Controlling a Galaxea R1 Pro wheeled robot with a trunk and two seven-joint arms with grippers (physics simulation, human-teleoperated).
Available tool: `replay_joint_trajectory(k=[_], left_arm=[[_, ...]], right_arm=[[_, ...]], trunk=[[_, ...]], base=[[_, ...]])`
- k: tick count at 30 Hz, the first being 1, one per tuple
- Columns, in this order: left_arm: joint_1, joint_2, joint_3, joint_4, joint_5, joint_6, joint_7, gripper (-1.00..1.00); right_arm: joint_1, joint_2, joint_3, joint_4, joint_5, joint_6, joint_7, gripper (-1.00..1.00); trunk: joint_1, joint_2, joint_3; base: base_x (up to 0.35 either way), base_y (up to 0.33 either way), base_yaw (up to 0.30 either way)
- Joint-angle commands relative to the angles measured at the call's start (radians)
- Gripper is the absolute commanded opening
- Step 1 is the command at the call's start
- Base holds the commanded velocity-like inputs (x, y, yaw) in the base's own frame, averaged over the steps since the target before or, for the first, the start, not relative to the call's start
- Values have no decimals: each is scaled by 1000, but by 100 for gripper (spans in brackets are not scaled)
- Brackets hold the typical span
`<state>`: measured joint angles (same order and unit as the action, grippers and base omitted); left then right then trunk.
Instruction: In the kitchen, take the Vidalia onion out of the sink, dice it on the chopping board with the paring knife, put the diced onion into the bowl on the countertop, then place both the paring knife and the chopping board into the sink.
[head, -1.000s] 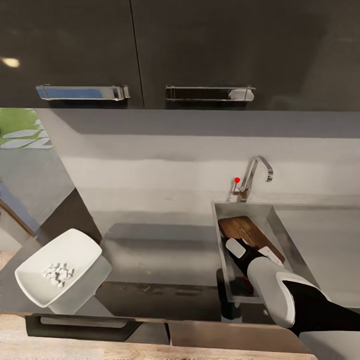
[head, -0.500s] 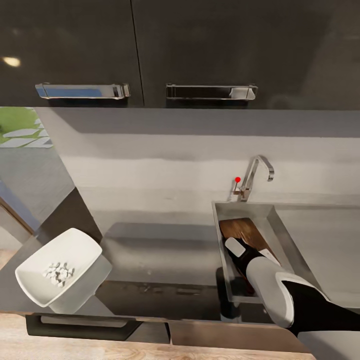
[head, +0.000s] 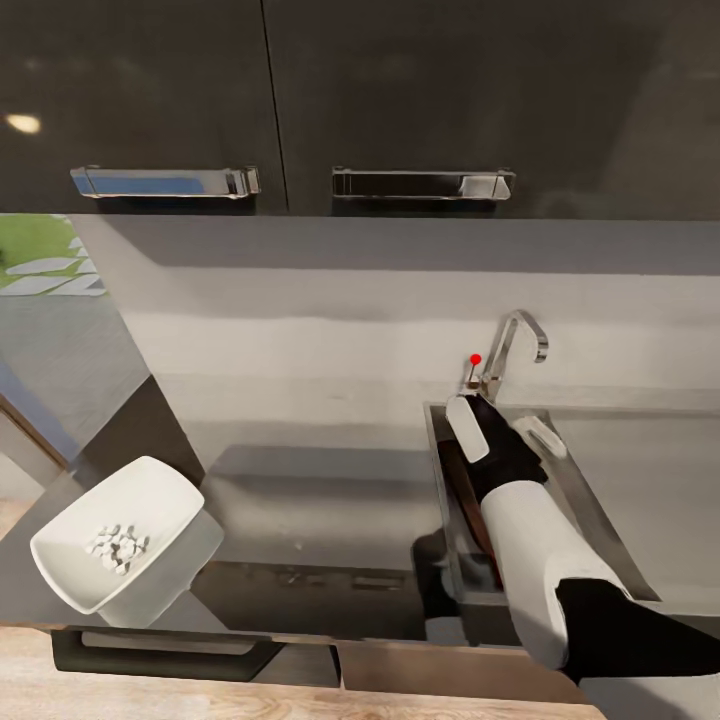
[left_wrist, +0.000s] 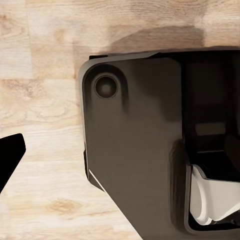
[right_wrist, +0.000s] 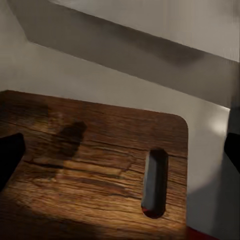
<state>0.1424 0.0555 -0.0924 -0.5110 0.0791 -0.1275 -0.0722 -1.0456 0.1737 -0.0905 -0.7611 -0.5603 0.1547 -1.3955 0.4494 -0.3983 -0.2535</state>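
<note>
The board (right_wrist: 95, 165) lies in the sink (head: 590, 500), red knife (right_wrist: 200, 234) peeking beneath it. The right claw (head: 505, 432) hovers above, released and empty; lifting carelessly, it could strike the tap (head: 515, 345). Left claw: cannot tell

The right arm (head: 530, 540) is covering most of the chopping board (head: 462, 490) lying in the sink (head: 590, 500), leaving a dark sliver showing. In the right wrist view the picture's edge is cutting off the chopping board (right_wrist: 95, 165), and a red sliver (right_wrist: 200, 234) at the bottom edge is staying too small to identify.
</note>
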Motion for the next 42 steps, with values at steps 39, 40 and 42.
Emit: replay_joint_trajectory(k=[39, 40, 42], left_arm=[[0, 1, -6, -1, 8, -1, 0, 100], [0, 1, -6, -1, 8, -1, 0, 100], [0, 1, -6, -2, 8, -1, 0, 100]], right_arm=[[541, -283, 658, -842, -16, 180, 440, 100], [541, -283, 658, -842, -16, 180, 440, 100], [541, -283, 658, -841, -16, 180, 440, 100]], trunk=[[1, -2, -2], [1, -2, -2], [1, -2, -2]], base=[[-101, 73, 0], [-262, 208, 0], [-262, 208, 0]])
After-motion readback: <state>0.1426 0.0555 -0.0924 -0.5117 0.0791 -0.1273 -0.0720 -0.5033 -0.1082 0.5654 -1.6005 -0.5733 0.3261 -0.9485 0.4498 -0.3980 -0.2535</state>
